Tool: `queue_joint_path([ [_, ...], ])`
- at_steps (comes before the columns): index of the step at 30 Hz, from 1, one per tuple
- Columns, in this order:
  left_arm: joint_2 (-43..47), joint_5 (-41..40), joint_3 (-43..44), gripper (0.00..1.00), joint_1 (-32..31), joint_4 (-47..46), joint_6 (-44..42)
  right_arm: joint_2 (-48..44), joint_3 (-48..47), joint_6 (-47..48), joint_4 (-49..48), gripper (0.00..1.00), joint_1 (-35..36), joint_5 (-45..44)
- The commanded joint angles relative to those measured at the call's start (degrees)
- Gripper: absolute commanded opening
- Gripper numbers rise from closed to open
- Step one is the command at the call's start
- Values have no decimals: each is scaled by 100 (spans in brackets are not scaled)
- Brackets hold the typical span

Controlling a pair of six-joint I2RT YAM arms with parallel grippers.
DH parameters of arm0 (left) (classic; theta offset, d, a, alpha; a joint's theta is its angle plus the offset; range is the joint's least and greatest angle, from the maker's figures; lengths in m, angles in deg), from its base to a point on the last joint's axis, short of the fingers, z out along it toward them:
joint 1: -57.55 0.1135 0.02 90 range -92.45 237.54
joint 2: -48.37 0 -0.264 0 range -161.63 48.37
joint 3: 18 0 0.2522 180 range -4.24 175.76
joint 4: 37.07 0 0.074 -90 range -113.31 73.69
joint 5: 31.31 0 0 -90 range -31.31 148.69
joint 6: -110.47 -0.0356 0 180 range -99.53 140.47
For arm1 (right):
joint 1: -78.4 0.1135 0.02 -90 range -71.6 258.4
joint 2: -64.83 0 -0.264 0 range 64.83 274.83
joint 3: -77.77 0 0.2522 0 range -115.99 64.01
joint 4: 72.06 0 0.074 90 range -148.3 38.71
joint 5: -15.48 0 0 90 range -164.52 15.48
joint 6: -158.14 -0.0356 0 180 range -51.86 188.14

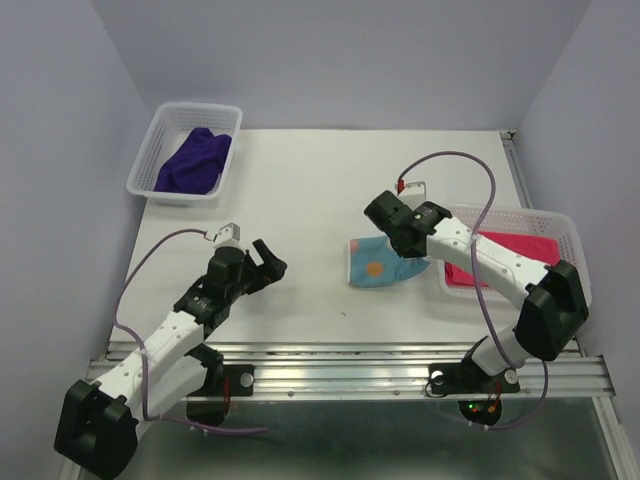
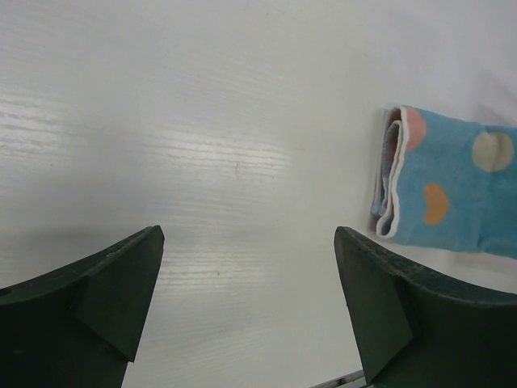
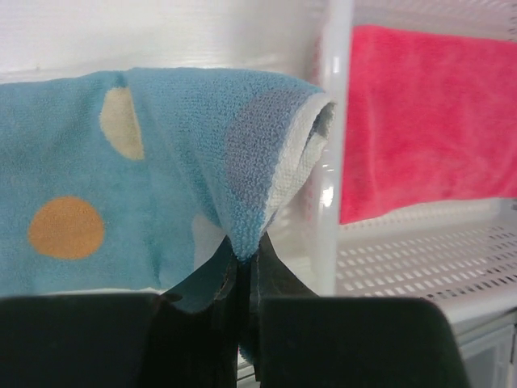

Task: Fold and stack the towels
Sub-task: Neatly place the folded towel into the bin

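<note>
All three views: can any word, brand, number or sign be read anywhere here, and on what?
None readable.
No print shows on the blue towel, pink towel, purple towel, left basket or right basket.
White block on each wrist: too small to tell.

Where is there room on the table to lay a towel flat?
Widest bare table lies between the open left gripper and the light blue towel. Another patch runs along the far edge, right of the basket holding the purple towel. Crowded: the right side, where the right gripper pinches that towel beside the basket holding the pink towel.
</note>
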Motion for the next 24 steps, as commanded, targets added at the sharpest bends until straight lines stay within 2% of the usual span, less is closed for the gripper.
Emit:
queue_joint_path([
  [1, -89, 35, 287, 99, -17, -330, -181, -245, -600, -92, 1180, 1, -244, -782],
  [5, -142, 79, 287, 99, -17, -365, -199, -526, -697, 48, 1463, 1, -640, -835],
  [11, -142, 88, 287, 99, -17, -391, -225, -895, -1240, 777, 1533, 1, -1237, -835],
  [19, -273, 88, 295, 99, -17, -497, -322, -1063, -1891, 1472, 1534, 1, -1695, -747],
  [24, -361, 79, 296, 99, -17, -514, -339, -1124, -1892, 1674, 1455, 1, -2020, -721],
])
